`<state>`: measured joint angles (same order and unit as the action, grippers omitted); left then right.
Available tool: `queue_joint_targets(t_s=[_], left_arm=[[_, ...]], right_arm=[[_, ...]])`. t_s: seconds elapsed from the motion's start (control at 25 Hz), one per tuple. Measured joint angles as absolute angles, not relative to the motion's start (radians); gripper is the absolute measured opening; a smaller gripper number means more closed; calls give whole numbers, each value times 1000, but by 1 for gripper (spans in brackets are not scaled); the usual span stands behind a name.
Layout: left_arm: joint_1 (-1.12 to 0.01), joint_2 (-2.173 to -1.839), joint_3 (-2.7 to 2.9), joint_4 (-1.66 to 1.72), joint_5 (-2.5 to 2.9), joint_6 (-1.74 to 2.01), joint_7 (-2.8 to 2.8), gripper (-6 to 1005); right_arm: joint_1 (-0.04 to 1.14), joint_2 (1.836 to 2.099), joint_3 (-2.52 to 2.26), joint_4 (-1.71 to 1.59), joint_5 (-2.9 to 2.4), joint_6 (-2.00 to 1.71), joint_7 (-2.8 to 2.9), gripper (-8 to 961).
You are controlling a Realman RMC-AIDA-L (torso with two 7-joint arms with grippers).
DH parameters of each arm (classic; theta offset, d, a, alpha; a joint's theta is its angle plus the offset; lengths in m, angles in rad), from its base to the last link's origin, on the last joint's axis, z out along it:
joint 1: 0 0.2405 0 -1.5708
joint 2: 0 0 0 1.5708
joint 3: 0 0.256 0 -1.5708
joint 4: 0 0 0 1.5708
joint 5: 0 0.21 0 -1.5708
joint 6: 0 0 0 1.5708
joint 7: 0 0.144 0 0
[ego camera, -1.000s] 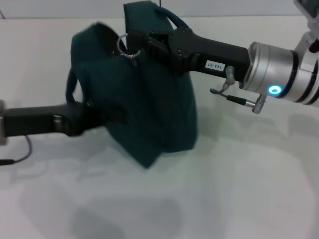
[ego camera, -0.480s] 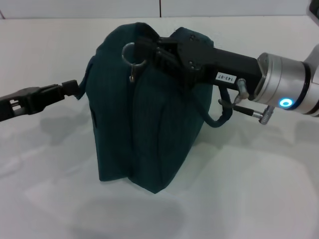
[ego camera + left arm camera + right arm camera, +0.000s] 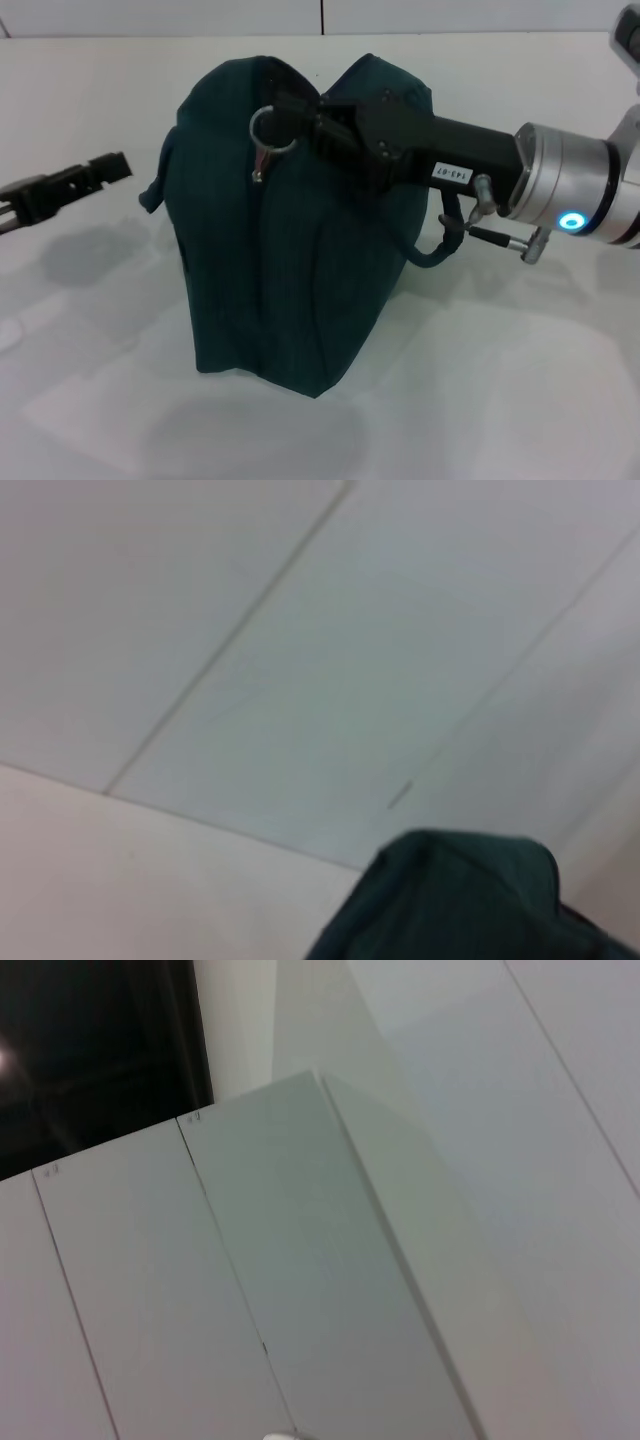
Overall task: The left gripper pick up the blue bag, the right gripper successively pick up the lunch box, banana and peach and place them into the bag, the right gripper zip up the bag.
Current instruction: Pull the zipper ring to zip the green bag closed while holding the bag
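Upright at frame centre on the bench (image 3: 520, 400), the blue bag (image 3: 290, 280) had the right gripper (image 3: 300, 125) pinching its zipper ring, while the left gripper (image 3: 110, 168) hung apart at left, its jaw state unclear.

Blue bag (image 3: 290, 260) — contents hidden behind its fabric walls; only a corner (image 3: 450, 900) shows in the left wrist view, cut by the picture's edge; right gripper (image 3: 290, 115) — fingertips buried at the bag's top by the zipper ring (image 3: 268, 128), jaw stance unreadable; left gripper (image 3: 105, 168) — arm cut at the edge, finger gap unclear.
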<state>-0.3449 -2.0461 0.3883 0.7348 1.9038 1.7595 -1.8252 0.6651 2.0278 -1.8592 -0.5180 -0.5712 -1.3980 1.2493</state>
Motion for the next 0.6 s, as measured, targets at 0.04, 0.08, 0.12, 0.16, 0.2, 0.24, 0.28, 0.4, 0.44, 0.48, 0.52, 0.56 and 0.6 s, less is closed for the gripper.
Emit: queue_joint_targets(t_s=[0.04, 0.08, 0.12, 0.16, 0.2, 0.24, 0.28, 0.4, 0.44, 0.48, 0.52, 0.56, 0.6], left_arm=[[-344, -2047, 376, 735, 1904, 1759, -1824, 336], [-344, -2047, 370, 735, 1903, 1759, -1823, 356], [-343, -2047, 363, 735, 1901, 1759, -1820, 355], [-342, -2047, 358, 735, 1900, 1759, -1817, 355], [-342, -2047, 356, 735, 1899, 1759, -1816, 354], [-340, -2047, 354, 735, 1899, 1759, -1815, 353], [-337, -2045, 355, 735, 1900, 1761, -1815, 352], [-325, -2038, 360, 738, 1903, 1781, -1815, 350], [-322, -2036, 361, 741, 1904, 1793, -1815, 352], [-318, -2033, 362, 747, 1906, 1813, -1815, 354], [-316, -2031, 364, 752, 1910, 1837, -1815, 355], [-315, -2029, 365, 756, 1914, 1857, -1815, 357], [-315, -2026, 369, 763, 1919, 1877, -1817, 359]], right_arm=[[665, 2028, -1861, -518, -571, -1398, 1249, 78], [665, 2028, -1863, -518, -571, -1398, 1249, 78], [665, 2028, -1863, -518, -571, -1398, 1249, 78], [665, 2028, -1864, -518, -571, -1397, 1249, 78], [665, 2028, -1864, -517, -571, -1398, 1249, 78], [665, 2028, -1864, -517, -571, -1398, 1249, 78], [665, 2028, -1865, -517, -571, -1398, 1249, 78], [664, 2028, -1865, -517, -573, -1399, 1249, 79], [661, 2028, -1865, -517, -574, -1399, 1249, 79], [658, 2028, -1866, -517, -575, -1399, 1249, 79], [655, 2028, -1866, -517, -576, -1399, 1249, 79], [653, 2028, -1866, -517, -576, -1398, 1249, 79], [653, 2028, -1867, -517, -576, -1397, 1249, 79]])
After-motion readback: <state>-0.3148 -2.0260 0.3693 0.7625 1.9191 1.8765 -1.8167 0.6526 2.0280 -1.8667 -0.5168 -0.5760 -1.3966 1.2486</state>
